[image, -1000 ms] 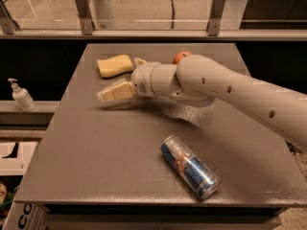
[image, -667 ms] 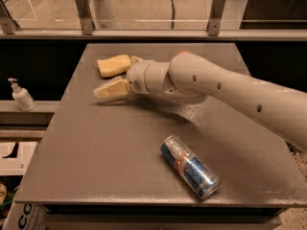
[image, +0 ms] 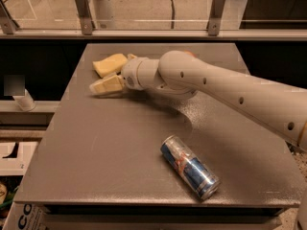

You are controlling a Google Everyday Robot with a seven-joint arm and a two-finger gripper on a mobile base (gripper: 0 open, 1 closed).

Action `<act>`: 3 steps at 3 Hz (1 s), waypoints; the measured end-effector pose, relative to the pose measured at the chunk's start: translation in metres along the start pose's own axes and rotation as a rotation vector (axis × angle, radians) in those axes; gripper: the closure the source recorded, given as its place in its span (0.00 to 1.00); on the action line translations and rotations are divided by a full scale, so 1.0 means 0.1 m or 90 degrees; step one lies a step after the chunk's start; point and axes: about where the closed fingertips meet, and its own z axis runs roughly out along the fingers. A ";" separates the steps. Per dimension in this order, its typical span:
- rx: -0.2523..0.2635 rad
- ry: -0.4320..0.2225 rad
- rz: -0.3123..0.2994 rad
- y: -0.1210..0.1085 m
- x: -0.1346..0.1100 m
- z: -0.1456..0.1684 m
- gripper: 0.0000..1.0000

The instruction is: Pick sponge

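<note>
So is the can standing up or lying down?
Lying down: the can rests lengthwise on the table; gripper is by the sponge.

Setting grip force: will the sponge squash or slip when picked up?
Its pale foam look suggests the sponge will likely squash and weigh little. Lying flat, it shouldn't roll. With the gripper just in front of it, a nudge might slide it on the smooth table.

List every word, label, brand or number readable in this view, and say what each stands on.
"CO": large dark letters, cut off at the edge, on the white box in the lower left corner.
Can lying on the table: blue, silver and red print, too blurred to read.
Sponge and the gripper just in front of it, at the table's far left: no text.
</note>
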 end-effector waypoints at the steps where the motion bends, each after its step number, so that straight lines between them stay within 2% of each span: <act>1: 0.013 0.008 0.005 -0.11 0.03 0.08 0.00; 2: 0.027 0.013 0.011 -0.20 0.05 0.13 0.17; 3: 0.036 0.007 0.014 -0.25 0.03 0.15 0.41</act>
